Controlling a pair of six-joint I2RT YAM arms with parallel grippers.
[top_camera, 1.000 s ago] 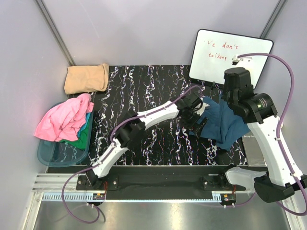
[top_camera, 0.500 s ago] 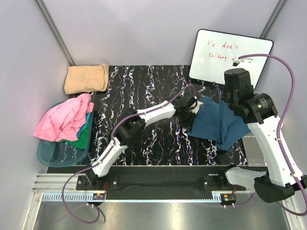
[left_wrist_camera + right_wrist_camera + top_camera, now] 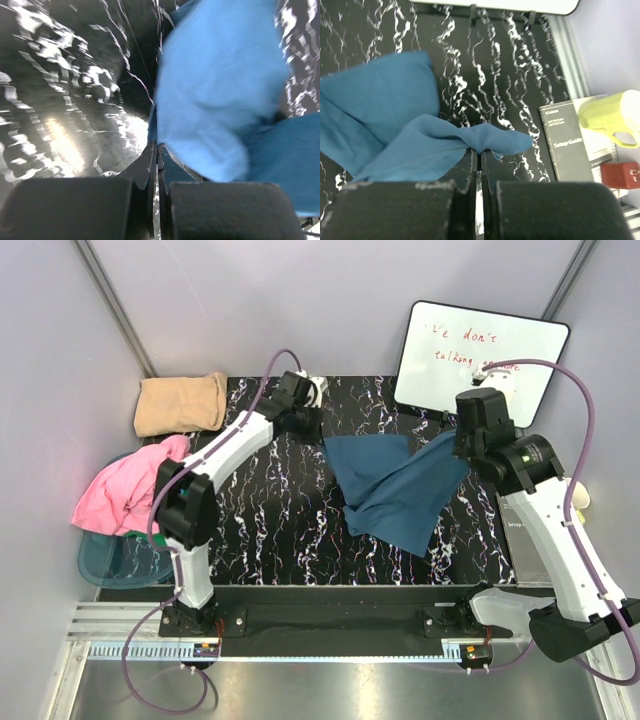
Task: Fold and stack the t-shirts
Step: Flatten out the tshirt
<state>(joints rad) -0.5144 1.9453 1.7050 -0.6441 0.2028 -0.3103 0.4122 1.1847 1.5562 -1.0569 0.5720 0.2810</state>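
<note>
Top external: teal t-shirt stretched above table between both hands; left hand pinched together on its far-left corner; right hand clamped on right edge; cloth light, limp, sagging; likely best gripped at corners or hems.

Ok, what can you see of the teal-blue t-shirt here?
The teal-blue t-shirt is plain soft cloth, unfolded and creased, stretched over the black marbled table. The left gripper pinches its far-left corner, the right gripper its right edge; the rest drapes to a loose point toward the near edge.
</note>
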